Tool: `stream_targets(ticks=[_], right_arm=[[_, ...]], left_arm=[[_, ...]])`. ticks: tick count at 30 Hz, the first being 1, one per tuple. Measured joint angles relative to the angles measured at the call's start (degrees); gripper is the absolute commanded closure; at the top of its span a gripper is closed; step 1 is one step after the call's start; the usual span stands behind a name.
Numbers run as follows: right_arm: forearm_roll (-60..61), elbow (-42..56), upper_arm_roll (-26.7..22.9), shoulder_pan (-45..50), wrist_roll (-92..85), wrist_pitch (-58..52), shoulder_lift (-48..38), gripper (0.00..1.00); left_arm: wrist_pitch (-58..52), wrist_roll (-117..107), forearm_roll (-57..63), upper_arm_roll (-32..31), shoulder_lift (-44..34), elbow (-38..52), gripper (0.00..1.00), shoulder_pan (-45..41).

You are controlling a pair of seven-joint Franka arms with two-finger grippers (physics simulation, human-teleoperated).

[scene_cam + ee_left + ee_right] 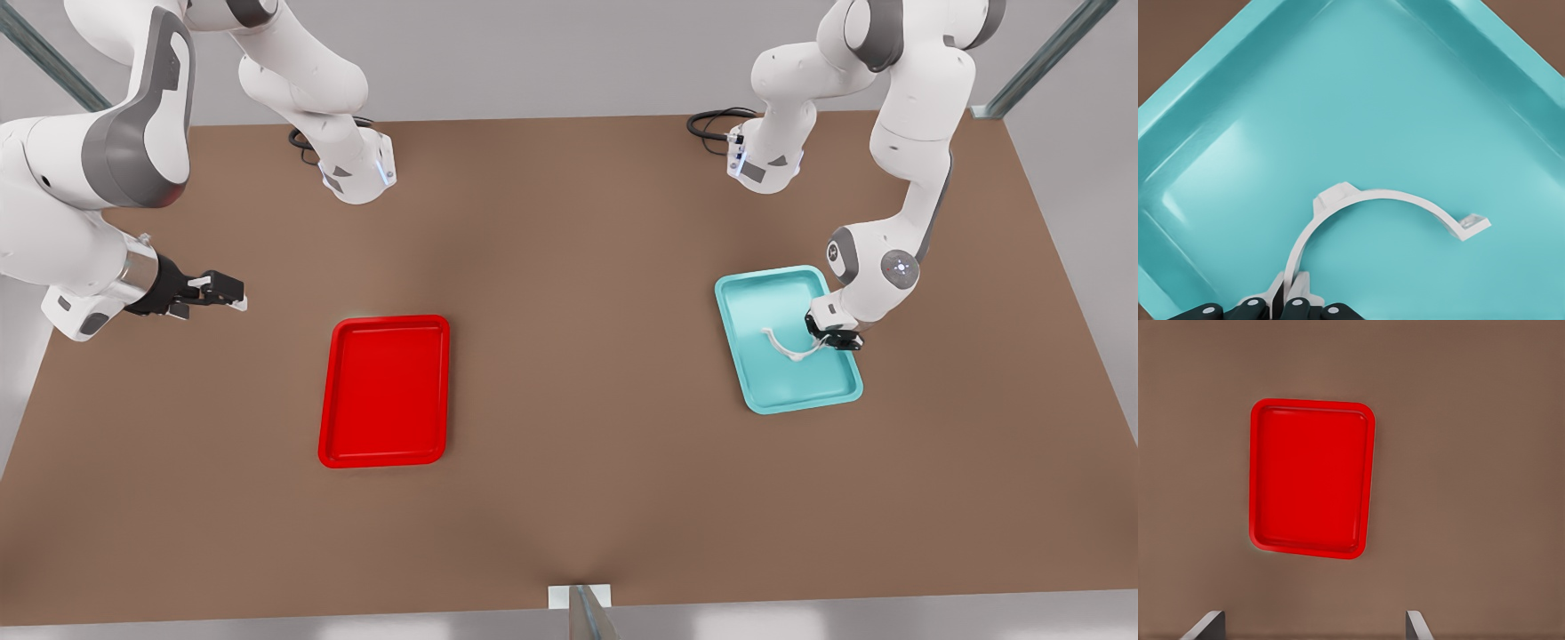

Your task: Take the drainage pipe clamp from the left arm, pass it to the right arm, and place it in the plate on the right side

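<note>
My left gripper point(831, 341) is pinched on one end of the drainage pipe clamp point(788, 348), arc lying in the teal tray point(756, 378), front view's right. Right gripper point(233, 294) waits at frame left, fingers apart, above the brown table point(578, 400). Red plate point(384, 391) sits centre-left.

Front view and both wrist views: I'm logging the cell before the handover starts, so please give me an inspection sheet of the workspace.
Surface: brown table, flat and bare between the trays.
Job's things: drainage pipe clamp lies in the teal tray; red plate holds nothing.
Clutter: nothing seen.
Grippers: left gripper is shut on one end of the clamp, low over the teal tray; right gripper waits open, above the table at the front view's left.
Cables: black loops at both arm bases.
Surroundings: grey walls, metal frame struts at the corners.
</note>
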Motion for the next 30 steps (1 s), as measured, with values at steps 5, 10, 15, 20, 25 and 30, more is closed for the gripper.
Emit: stream_targets(ticks=[5, 10, 15, 20, 25, 30], right_arm=[[0.0, 0.0, 0.0, 0.1, 0.0, 0.0, 0.0, 0.00], [0.0, 0.0, 0.0, 0.0, -0.1, 0.0, 0.0, 0.00], [0.0, 0.0, 0.0, 0.0, -0.1, 0.0, 0.0, 0.00], [0.0, 0.0, 0.1, 0.0, -0.1, 0.0, 0.0, 0.00], [1.0, 0.9, 1.3, 0.2, 0.0, 0.3, 1.5, 0.00], [2.0, 3.8, 6.1, 5.6, 0.7, 5.3, 10.8, 0.00]], left_arm=[[0.0, 0.4, -0.1, 0.0, 0.4, 0.0, 0.79, 0.0], [-0.8, 0.6, -0.2, -0.1, -0.5, 0.1, 0.79, 0.0], [-7.0, 0.4, -3.9, -0.5, -5.1, 3.5, 0.79, -0.6], [-22.9, -4.0, -7.9, -0.9, -8.5, 17.0, 0.79, -8.2], [-32.8, -14.8, -13.8, -0.9, -4.2, 29.7, 0.79, -25.9], [-36.7, -27.8, -16.4, -0.8, 11.4, 53.1, 0.79, -37.0]])
